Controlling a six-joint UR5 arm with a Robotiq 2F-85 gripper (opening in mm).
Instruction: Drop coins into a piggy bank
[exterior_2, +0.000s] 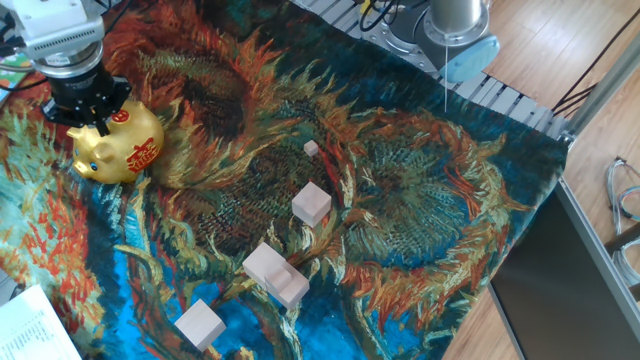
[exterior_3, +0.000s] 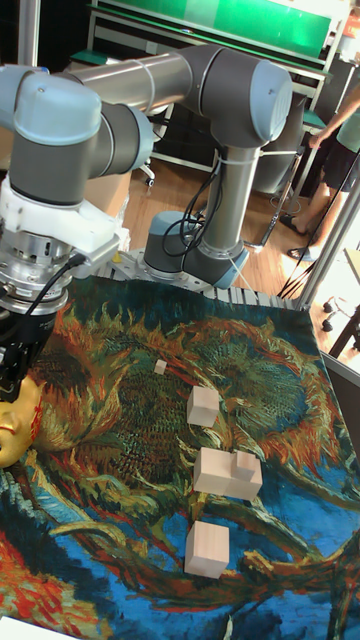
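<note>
The piggy bank (exterior_2: 118, 150) is a shiny gold pig with red markings. It stands on the patterned cloth at the far left. My gripper (exterior_2: 98, 126) hangs straight down over the pig's back, its dark fingers close together right at the top of the pig. No coin shows; the fingertips hide the slot area. In the tall fixed view only the pig's edge (exterior_3: 14, 420) shows at the left border, with the gripper (exterior_3: 12, 368) just above it.
Pale wooden blocks lie mid-cloth: a tiny one (exterior_2: 311, 148), a cube (exterior_2: 312, 204), a stepped pair (exterior_2: 272, 272) and another cube (exterior_2: 199, 324). White paper (exterior_2: 35, 325) lies at the front left corner. The arm's base (exterior_2: 455, 25) stands at the back.
</note>
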